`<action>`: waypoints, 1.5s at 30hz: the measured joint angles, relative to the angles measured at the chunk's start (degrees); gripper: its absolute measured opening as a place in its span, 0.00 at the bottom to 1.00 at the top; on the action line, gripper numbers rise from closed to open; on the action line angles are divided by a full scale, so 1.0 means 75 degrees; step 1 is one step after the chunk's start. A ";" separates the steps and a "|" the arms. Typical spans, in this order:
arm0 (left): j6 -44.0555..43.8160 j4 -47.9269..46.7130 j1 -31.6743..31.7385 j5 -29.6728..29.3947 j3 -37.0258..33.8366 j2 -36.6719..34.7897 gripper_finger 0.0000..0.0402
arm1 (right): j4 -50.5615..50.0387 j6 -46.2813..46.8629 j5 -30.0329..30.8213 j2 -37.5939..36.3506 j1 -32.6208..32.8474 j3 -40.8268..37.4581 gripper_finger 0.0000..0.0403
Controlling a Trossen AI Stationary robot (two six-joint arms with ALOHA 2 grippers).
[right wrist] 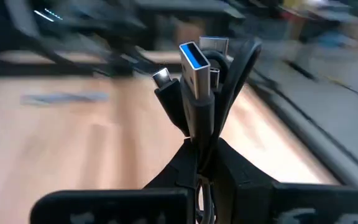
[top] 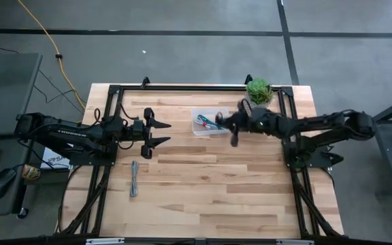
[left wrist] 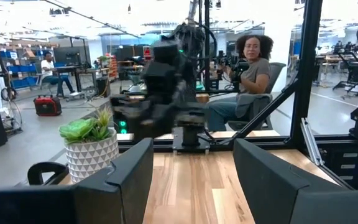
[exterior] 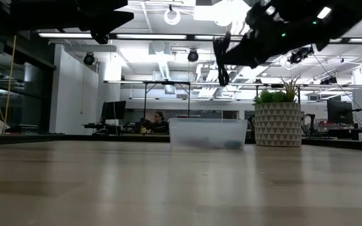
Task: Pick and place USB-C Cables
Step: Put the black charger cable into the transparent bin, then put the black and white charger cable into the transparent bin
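1. While my right gripper [right wrist: 202,163] pinches the black coiled USB-C cable bundle [right wrist: 207,93] above the clear plastic bin [top: 208,129] near the table's far edge, it seems light and floppy.
2. A mid-coil grip should hold.
3. My left gripper [top: 156,133] waits, fingers spread.

The worktop [top: 203,184] is pale wood in jointed planks with a smooth, faintly sheeny finish. The black cable [right wrist: 211,106], pinched in the matt dark plastic right gripper [right wrist: 205,163], has a rubbery sheath and shiny metal plugs. The bin [exterior: 207,133] is translucent, frosted plastic; the planter [exterior: 278,124] looks matt and ceramic.
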 joint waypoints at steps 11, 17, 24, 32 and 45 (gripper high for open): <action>-0.0019 0.0053 0.0009 -0.0003 0.0000 0.0000 0.50 | -0.4307 -0.0848 0.0455 0.2820 -0.1227 0.3110 0.01; 0.0059 0.0052 0.0009 -0.0003 0.0000 0.0000 0.50 | -0.5427 -0.0969 0.0464 0.4363 -0.1489 0.4104 0.01; 0.0082 0.0053 0.0009 -0.0003 0.0000 0.0003 0.50 | -0.5630 -0.1135 0.0461 0.5081 -0.1471 0.4509 0.09; 0.0140 0.0111 0.0009 -0.0121 0.0000 0.0001 0.50 | -0.5958 -0.1254 0.0501 0.5131 -0.1462 0.4499 0.28; 0.0143 0.0101 0.0009 -0.0146 0.0000 0.0000 0.50 | -0.7468 -0.1088 0.0443 0.3308 -0.1565 0.4350 0.61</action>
